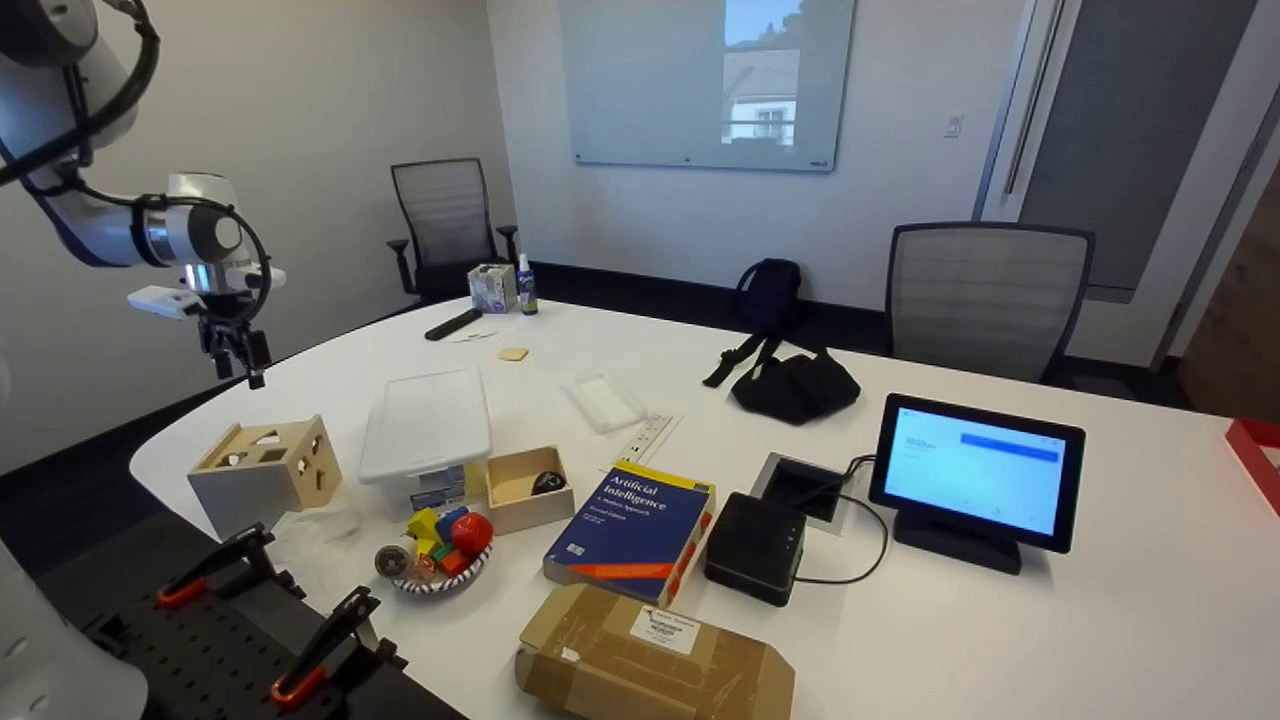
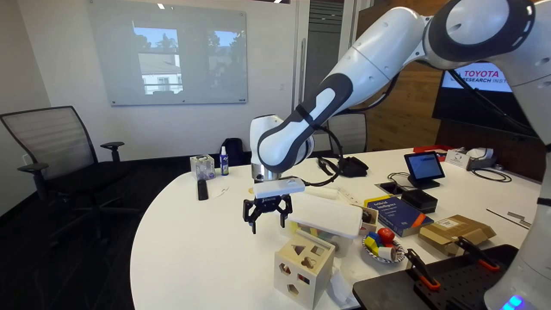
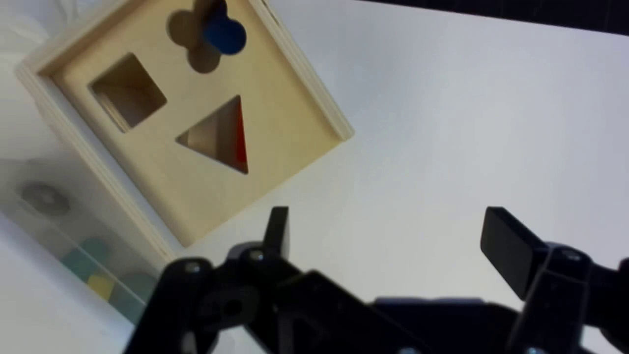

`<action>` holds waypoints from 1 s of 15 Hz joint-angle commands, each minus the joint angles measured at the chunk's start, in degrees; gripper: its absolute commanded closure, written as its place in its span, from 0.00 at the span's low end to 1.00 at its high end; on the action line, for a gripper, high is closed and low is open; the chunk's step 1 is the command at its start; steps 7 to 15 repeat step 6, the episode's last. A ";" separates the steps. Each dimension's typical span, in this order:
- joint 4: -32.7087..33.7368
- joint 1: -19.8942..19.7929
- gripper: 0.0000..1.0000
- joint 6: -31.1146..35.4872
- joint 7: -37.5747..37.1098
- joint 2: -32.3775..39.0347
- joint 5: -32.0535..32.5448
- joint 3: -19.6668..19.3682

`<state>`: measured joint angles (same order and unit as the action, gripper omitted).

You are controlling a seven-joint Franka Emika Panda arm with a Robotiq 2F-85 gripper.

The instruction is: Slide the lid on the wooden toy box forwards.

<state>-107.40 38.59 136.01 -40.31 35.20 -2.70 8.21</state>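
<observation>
The lid (image 3: 196, 102), pale wood, has square, triangular, clover holes; the claw (image 3: 386, 217) is splayed.

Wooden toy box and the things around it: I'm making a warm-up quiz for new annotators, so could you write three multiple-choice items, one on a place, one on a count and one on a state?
1. Where is the red ball?
A. On the textbook
B. In the patterned bowl
C. On the cardboard box

2. How many shapes are cut through the lid of the wooden toy box?
A. One
B. Five
C. Three

3. What state is the gripper in?
A. Open
B. Shut on the lid
C. Shut on nothing

1 B: both exterior views show it there among coloured blocks.
2 C: in an exterior view a triangle, a square and a clover show.
3 A: in the wrist view its fingers stand wide apart.
</observation>
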 commanded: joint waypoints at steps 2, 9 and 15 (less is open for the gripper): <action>-6.89 1.05 0.00 -6.17 -6.50 -12.06 0.40 1.27; -8.77 -0.14 0.00 -8.43 -7.69 -16.80 0.40 3.26; -8.77 -0.14 0.00 -8.43 -7.69 -16.80 0.40 3.26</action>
